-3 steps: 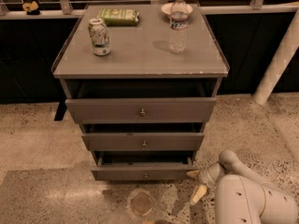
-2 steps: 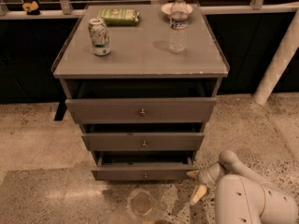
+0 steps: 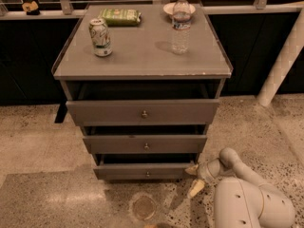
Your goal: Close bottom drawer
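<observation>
The bottom drawer (image 3: 142, 171) is the lowest of three grey-brown drawers, with a small round knob (image 3: 147, 174) at its centre. It stands out a little from the cabinet, with a dark gap above its front. My gripper (image 3: 194, 179) is low at the drawer's right end, near the floor. Its two cream fingers are spread apart. The upper fingertip (image 3: 192, 170) is at the front right corner of the drawer, and the lower one (image 3: 195, 188) points down at the floor. It holds nothing.
The middle drawer (image 3: 145, 144) and top drawer (image 3: 142, 111) also stand partly open. On the cabinet top (image 3: 142, 56) are a can (image 3: 100, 37), a green packet (image 3: 120, 16), a water bottle (image 3: 180, 23) and a bowl (image 3: 168, 8). A white post (image 3: 282, 61) stands at right. A round floor plate (image 3: 143, 207) lies in front.
My gripper has moved up and left to the drawer's right corner. The bottom drawer front sits a little further in than before.
</observation>
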Robot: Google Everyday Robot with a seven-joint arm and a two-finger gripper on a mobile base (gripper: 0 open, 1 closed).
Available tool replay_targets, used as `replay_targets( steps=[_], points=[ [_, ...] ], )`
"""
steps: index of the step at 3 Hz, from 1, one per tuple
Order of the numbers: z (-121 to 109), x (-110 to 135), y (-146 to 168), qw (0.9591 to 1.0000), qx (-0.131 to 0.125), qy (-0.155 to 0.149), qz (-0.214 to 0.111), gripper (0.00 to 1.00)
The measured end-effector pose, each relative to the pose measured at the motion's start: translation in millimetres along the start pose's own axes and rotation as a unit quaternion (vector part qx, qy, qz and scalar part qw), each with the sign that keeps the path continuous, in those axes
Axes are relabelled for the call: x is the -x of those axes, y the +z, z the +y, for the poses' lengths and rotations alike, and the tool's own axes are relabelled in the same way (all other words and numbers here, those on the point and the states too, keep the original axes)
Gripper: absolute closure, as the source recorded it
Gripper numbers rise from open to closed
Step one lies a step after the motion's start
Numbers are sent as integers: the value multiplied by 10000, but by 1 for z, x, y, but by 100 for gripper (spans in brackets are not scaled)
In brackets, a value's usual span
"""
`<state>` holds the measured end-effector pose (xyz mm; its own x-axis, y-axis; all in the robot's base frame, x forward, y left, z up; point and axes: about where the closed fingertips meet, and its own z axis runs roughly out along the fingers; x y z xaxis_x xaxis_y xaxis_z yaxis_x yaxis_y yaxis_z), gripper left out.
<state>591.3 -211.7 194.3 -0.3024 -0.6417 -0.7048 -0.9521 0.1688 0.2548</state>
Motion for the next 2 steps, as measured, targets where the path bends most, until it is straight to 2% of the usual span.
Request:
replay_targets(
  steps=[1,2],
  points=[
    [-37,33,-7,9975,-540,61,-461,0],
    [-37,33,-7,9975,-540,61,-461,0]
  ],
)
